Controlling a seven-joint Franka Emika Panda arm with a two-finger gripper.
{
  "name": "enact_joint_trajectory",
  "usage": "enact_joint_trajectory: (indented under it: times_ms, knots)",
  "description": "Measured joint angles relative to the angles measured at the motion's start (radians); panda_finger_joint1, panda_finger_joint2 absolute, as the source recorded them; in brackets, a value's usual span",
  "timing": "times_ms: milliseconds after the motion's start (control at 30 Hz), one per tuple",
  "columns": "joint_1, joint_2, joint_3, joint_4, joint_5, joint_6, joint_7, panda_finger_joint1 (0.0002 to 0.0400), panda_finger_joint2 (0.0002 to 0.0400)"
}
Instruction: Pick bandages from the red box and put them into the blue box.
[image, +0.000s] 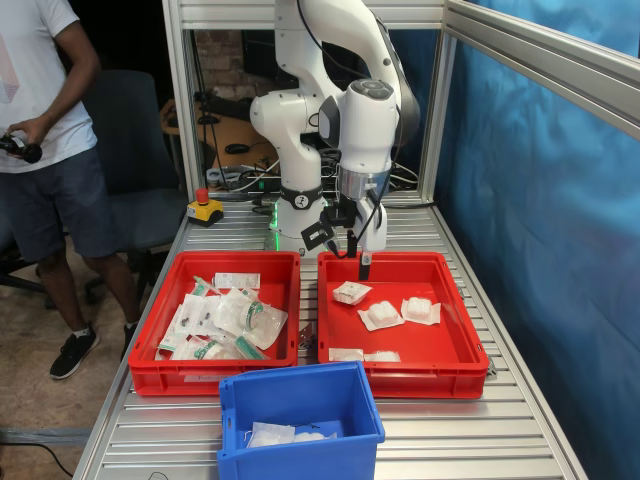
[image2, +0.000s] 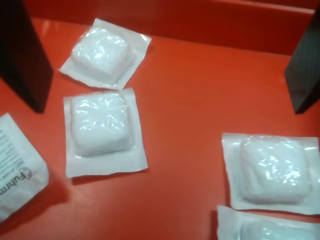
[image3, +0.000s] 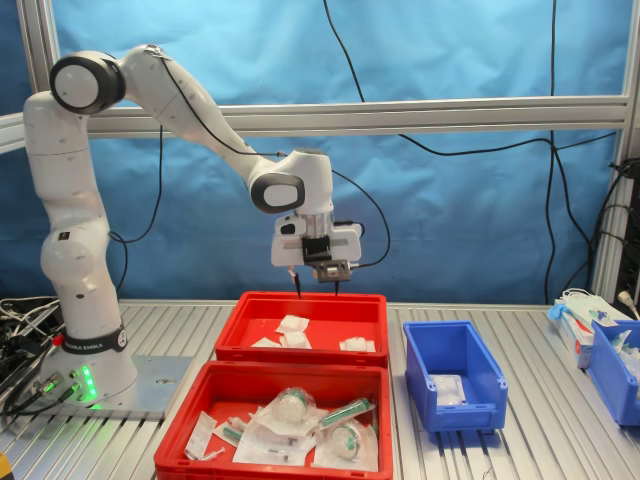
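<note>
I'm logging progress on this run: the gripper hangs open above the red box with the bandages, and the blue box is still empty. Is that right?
Not quite. The blue box is not empty: the first exterior view shows white packets lying on its floor. The rest holds: the gripper hangs open over the red box, with nothing between its fingers, and bandages lie below it.
</note>
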Motion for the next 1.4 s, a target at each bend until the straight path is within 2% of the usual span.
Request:
enact_joint_trajectory:
  times_ms: [167, 533, 700, 1167, 1400]
  knots:
    - [0.014, 0.039, 0.001, -0.023, 0.000, 0.038, 0.025, 0.0400, 0.0400]
    - [0.027, 0.086, 0.002, -0.072, 0.000, 0.163, 0.050, 0.0400, 0.0400]
    - [0.032, 0.103, 0.007, -0.103, 0.000, 0.216, 0.068, 0.0400, 0.0400]
    - [0.033, 0.163, 0.020, -0.122, 0.000, 0.262, 0.104, 0.0400, 0.0400]
    - [0.033, 0.192, 0.027, -0.127, 0.000, 0.297, 0.113, 0.0400, 0.0400]
